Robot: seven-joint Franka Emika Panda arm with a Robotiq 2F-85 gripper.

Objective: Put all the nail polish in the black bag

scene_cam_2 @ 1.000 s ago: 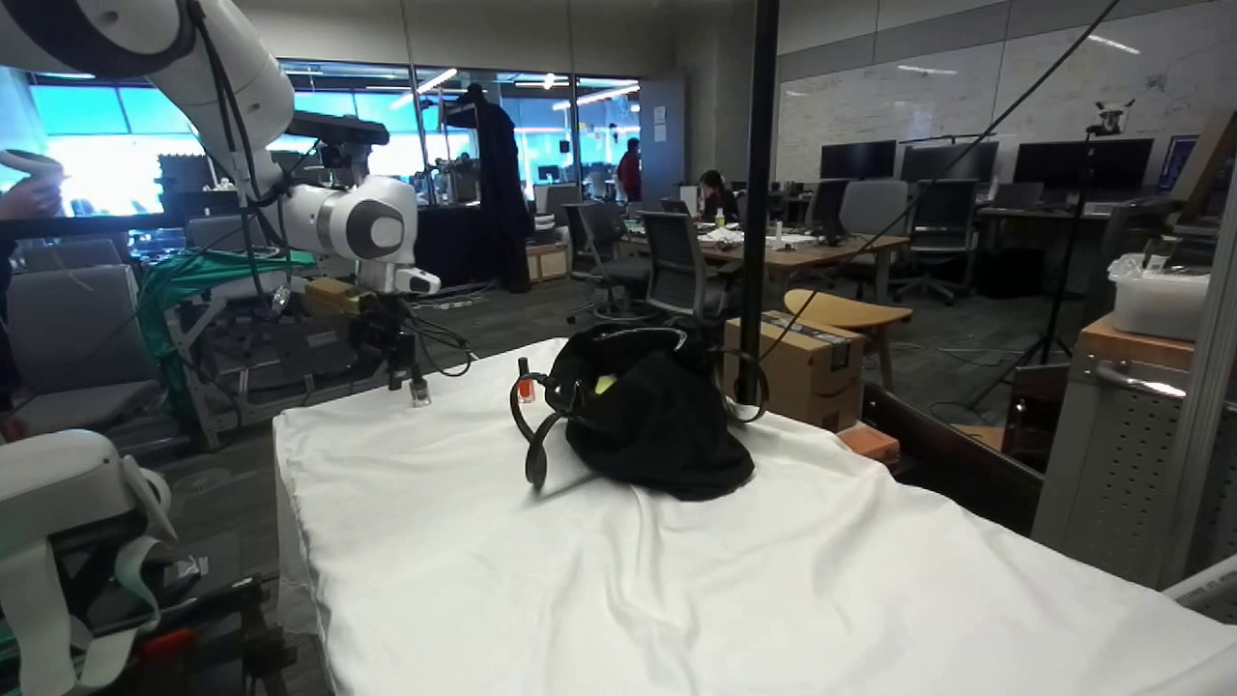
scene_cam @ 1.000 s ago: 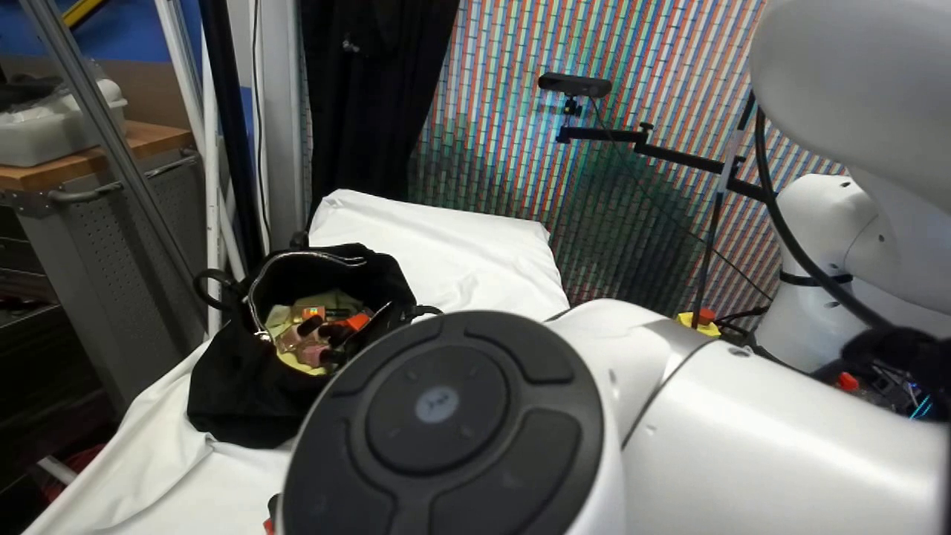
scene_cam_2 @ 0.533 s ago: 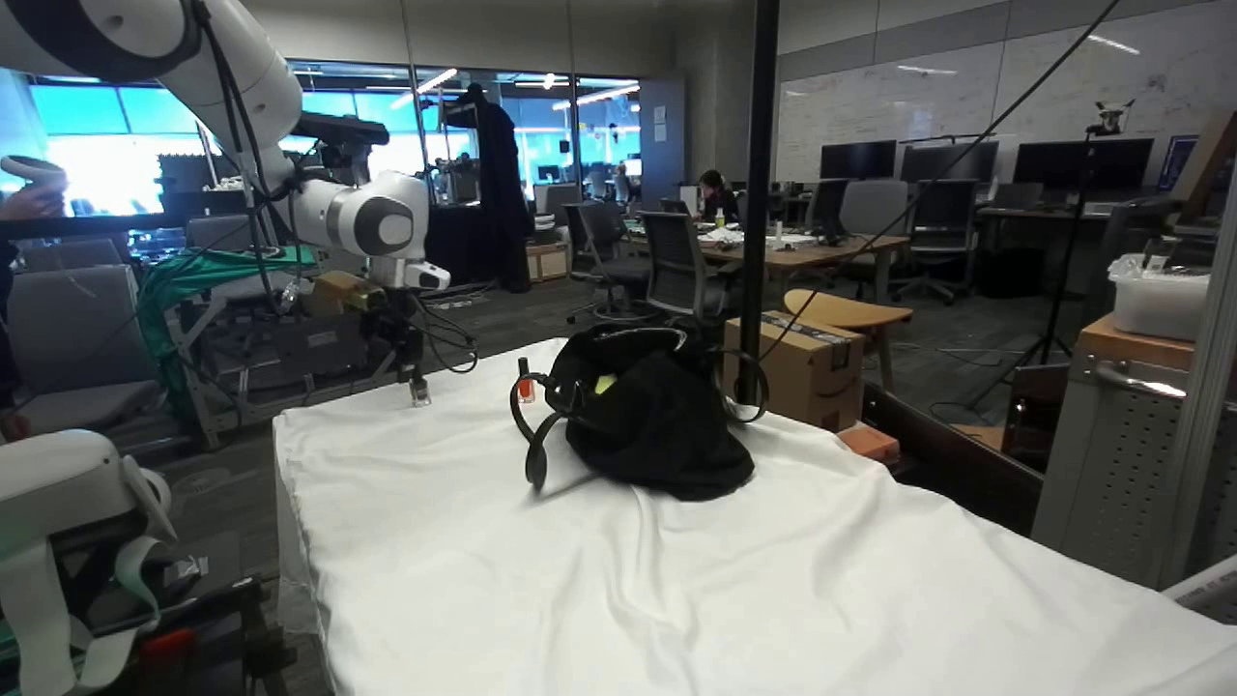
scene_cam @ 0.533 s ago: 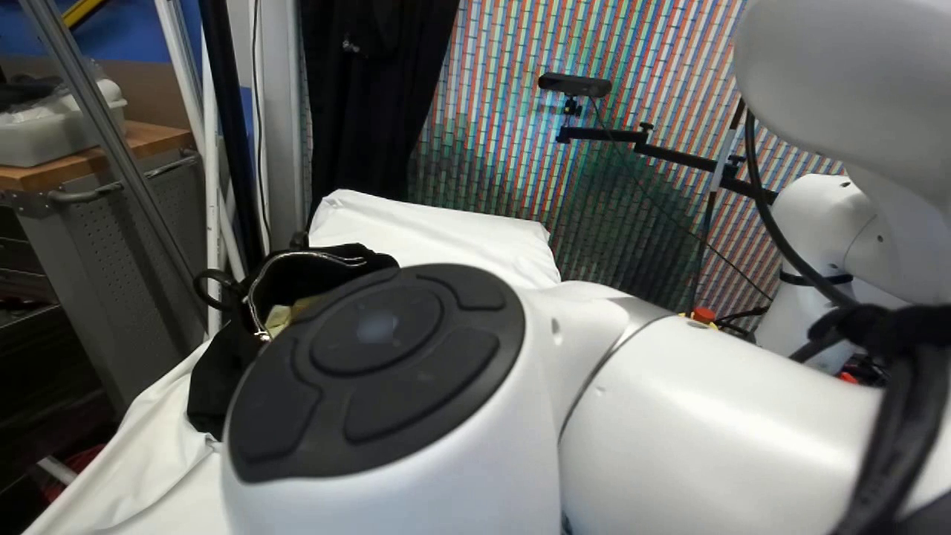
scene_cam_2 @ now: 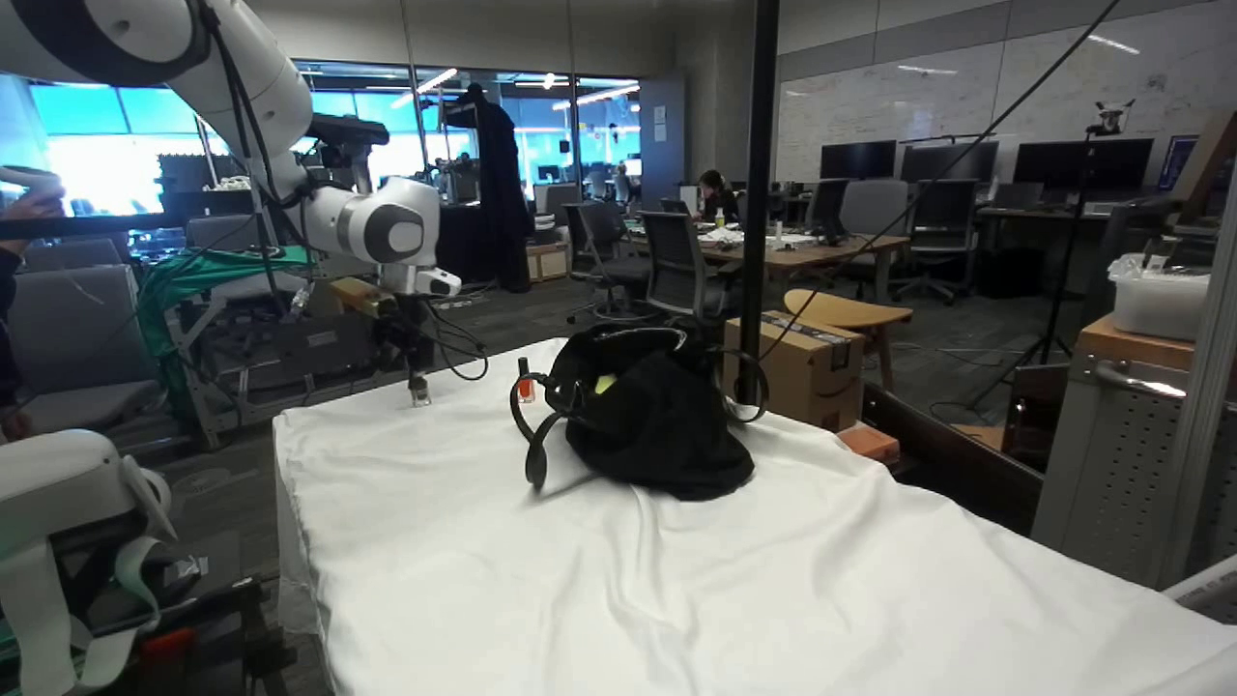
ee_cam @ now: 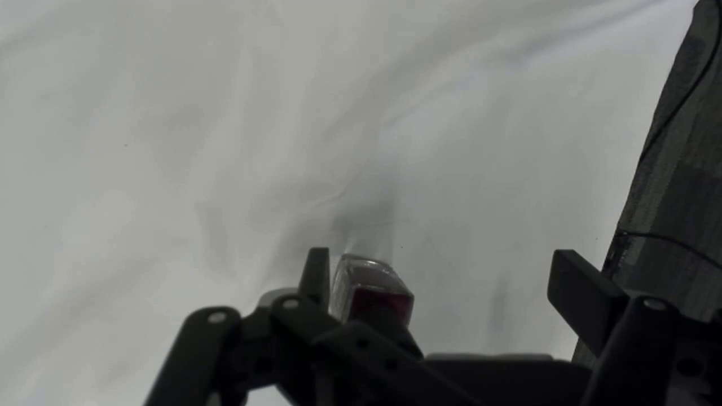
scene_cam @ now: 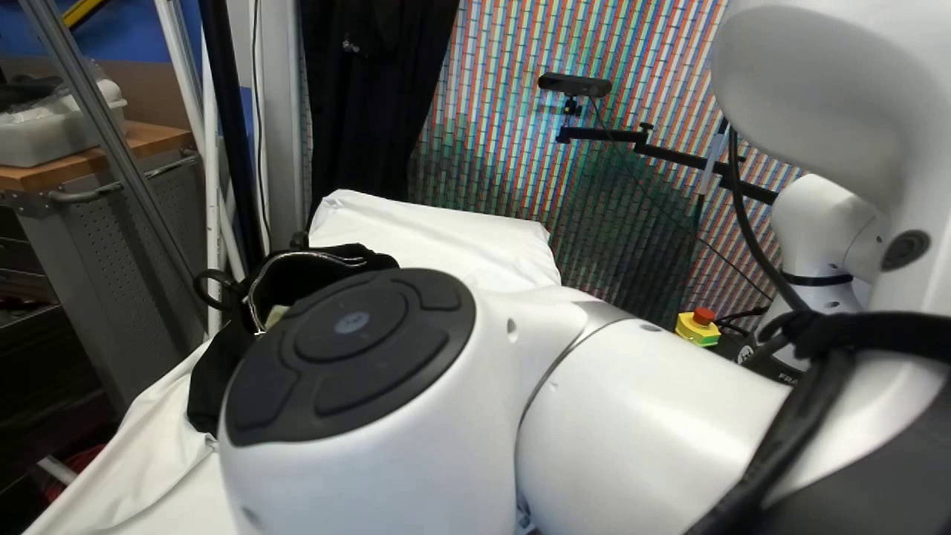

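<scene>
- Tool [ee_cam: 445, 282]: jaws spread wide, pointing down at the desk [scene_cam_2: 454, 541].
- Nail polish bottle [ee_cam: 377, 287]: clear glass with deep red contents, the dark cap merging with the tool's dark parts; it stands between the jaws, close to one finger [ee_cam: 315, 273] and well apart from the opposite finger [ee_cam: 586, 293]. Whether glass and nearer finger touch cannot be told from this angle.
- Arm [scene_cam_2: 362, 222]: white, reaching over the desk; in an exterior view its round dark joint cap [scene_cam: 353, 349] covers much of the black bag [scene_cam: 212, 386].
- White cloth [scene_cam_2: 870, 580]: draped over the desk, wrinkled, falling past the edge.
- Red nail polish bottle [scene_cam_2: 526, 391]: upright on the cloth, dark cap uppermost, between the tool and the bag; a looped strap [scene_cam_2: 534, 464] passes in front of it.
- Black bag: on the desk in both exterior views, mouth open, yellow-green lining [scene_cam_2: 604, 385] showing.
- Cardboard box [scene_cam_2: 812, 377]: beyond the desk, partly behind a black pole [scene_cam_2: 760, 193].
- Grey cabinet [scene_cam_2: 1111, 474]: well apart from the tool, its wooden top bearing a whitish tub [scene_cam_2: 1160, 302].
</scene>
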